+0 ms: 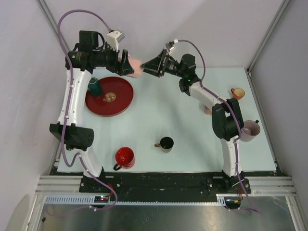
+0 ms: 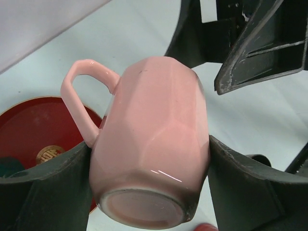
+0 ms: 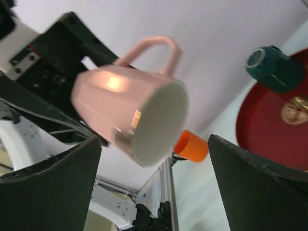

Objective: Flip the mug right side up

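A pink faceted mug (image 1: 136, 68) is held in the air above the back of the table, lying sideways. My left gripper (image 1: 129, 65) is shut on its body. In the left wrist view the mug (image 2: 154, 144) shows its base toward the camera and its handle at the upper left, between my left gripper's (image 2: 149, 161) two fingers. My right gripper (image 1: 147, 67) is open and faces the mug's mouth from the right, apart from it. In the right wrist view the mug (image 3: 130, 110) shows its open mouth, with my right gripper (image 3: 154, 144) open around that view.
A red round tray (image 1: 122, 98) at the back left holds a teal mug (image 1: 95, 86). A red mug (image 1: 125, 157) and a black mug (image 1: 166, 143) stand near the front. An orange mug (image 1: 237, 93) and a mauve mug (image 1: 250, 130) stand at the right edge.
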Available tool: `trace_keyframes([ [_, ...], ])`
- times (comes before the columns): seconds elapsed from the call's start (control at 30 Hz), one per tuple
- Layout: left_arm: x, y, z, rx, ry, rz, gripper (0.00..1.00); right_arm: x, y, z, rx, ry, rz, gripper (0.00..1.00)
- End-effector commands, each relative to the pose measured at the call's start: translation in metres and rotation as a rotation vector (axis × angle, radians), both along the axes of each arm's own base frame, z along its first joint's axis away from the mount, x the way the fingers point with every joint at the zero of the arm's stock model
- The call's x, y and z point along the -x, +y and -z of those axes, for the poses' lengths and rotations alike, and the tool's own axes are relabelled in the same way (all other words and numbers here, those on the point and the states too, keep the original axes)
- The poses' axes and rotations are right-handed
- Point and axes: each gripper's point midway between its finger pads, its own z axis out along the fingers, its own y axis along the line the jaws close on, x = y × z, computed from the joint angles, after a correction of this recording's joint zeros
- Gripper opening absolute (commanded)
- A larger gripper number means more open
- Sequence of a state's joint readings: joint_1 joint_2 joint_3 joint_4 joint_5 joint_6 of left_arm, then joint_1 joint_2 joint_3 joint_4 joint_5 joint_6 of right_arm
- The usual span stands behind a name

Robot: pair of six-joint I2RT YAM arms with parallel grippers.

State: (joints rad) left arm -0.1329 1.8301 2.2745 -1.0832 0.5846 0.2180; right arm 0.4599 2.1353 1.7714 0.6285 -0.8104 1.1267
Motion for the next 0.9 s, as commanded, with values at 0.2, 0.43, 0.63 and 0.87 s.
trace_keyframes([
  [0.2, 0.019, -0.032, -0.046, 0.099, -0.098, 0.108, 0.0, 0.054, 0.019, -0.085, -0.201, -0.096, -0.252, 0.88],
  [0.43, 0.017, -0.039, -0.042, 0.106, -0.085, 0.132, 0.0, 0.08, 0.015, -0.113, -0.241, -0.125, -0.345, 0.15],
  [0.63, 0.005, -0.02, -0.025, 0.035, -0.087, 0.069, 0.79, 0.041, -0.033, -0.091, -0.134, -0.08, -0.099, 0.0],
  [0.87, -0.021, 0.042, -0.017, -0.163, -0.143, -0.173, 0.99, -0.004, -0.14, -0.038, 0.316, -0.085, 0.382, 0.0],
])
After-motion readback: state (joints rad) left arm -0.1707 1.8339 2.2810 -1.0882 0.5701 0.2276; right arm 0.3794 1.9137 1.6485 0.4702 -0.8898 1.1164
